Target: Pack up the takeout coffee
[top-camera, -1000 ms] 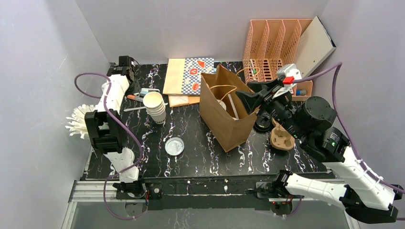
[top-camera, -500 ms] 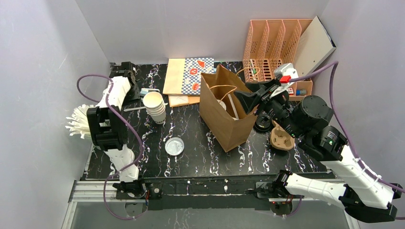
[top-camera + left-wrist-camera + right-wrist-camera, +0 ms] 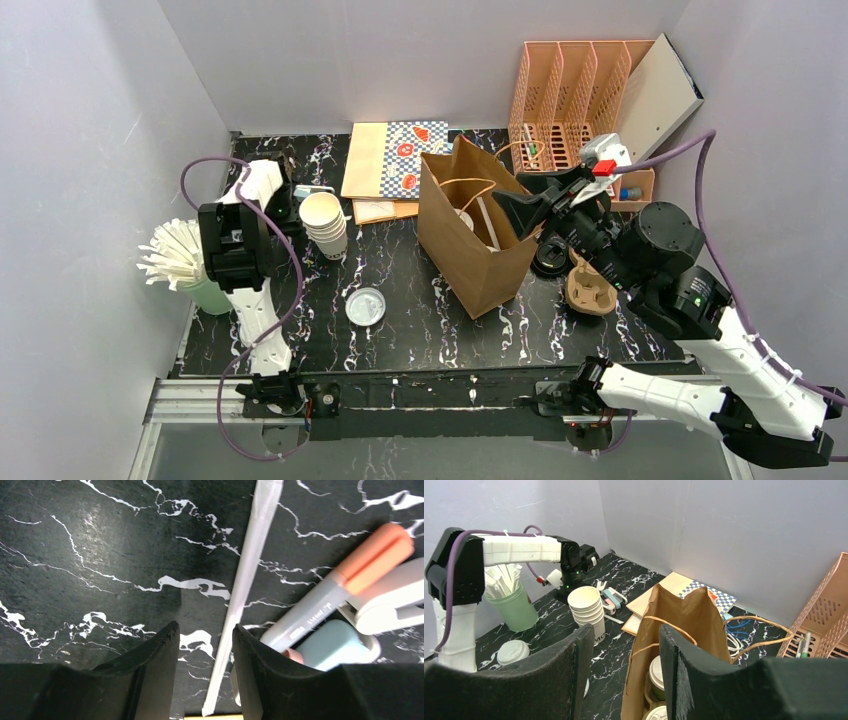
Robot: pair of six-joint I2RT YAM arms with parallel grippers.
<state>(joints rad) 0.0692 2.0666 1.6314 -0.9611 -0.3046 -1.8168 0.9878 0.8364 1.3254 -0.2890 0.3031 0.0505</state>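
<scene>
The left end effector (image 3: 202, 630) points straight down at the black marbled counter (image 3: 90, 555) near its back left corner. Its two black fingers (image 3: 150, 680) are apart and clamped on nothing. The lower end of a paper-wrapped straw (image 3: 247, 575) lies in the gap, close to the finger on the marker's side, and we cannot tell whether it touches. Just beyond the straw we see a grey marker with an orange cap (image 3: 350, 580), a pale blue object (image 3: 332, 645) and a white plastic piece (image 3: 395, 602), bunched together.

The right end effector (image 3: 624, 630) hangs above the open mouth of the brown paper bag (image 3: 684, 625), fingers apart and empty. The bag stands upright in the middle of the counter.

The takeout coffee is inside the bag. We see a green-sided cup (image 3: 656, 672) under a white lid and, nearer the camera, the white lid of a second lidded cup (image 3: 659, 713), whose side is hidden.

Left of the bag stands a stack of lidless cream cups (image 3: 325, 222), with a round white lid (image 3: 366, 306) on the counter nearer the arms. At the left edge is a green tumbler (image 3: 208, 292) stuffed with wrapped straws. Right of the bag, a black lid (image 3: 552, 262) and a brown pulp cup carrier (image 3: 590, 288) sit close together beside the right arm. At the back lie flat patterned paper bags (image 3: 395, 160), and a peach file organizer (image 3: 570, 105) stands against the wall.
</scene>
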